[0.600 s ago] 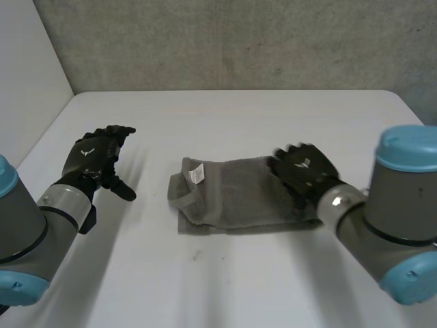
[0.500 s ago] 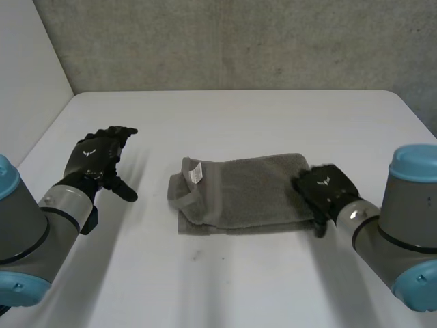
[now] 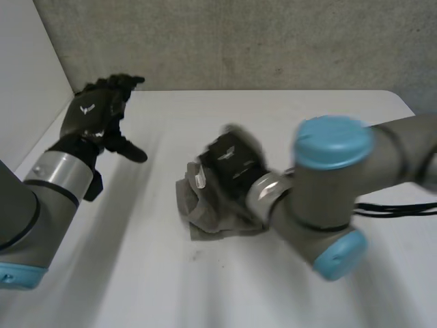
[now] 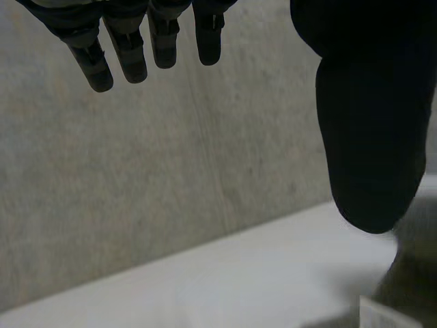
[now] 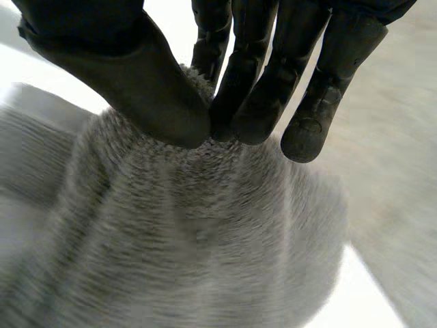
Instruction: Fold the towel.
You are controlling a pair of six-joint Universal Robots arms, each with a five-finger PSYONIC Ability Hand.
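A grey towel (image 3: 205,212) with a white label (image 3: 199,179) lies bunched in the middle of the white table (image 3: 205,287). My right hand (image 3: 231,162) is over its right part, pinching a fold of the towel (image 5: 205,225) between thumb (image 5: 150,89) and fingers (image 5: 259,102), with the cloth hanging below. My left hand (image 3: 95,113) is raised at the far left, apart from the towel, its fingers (image 4: 130,48) and thumb (image 4: 369,137) spread with nothing between them.
A grey wall (image 3: 273,41) runs along the table's far edge, and a white wall (image 3: 27,75) stands at the left. My right arm (image 3: 341,198) reaches across the table's right half.
My right hand took hold of the towel's right end and swept it leftwards over the towel, which is now bunched short. My left hand rose and moved back.
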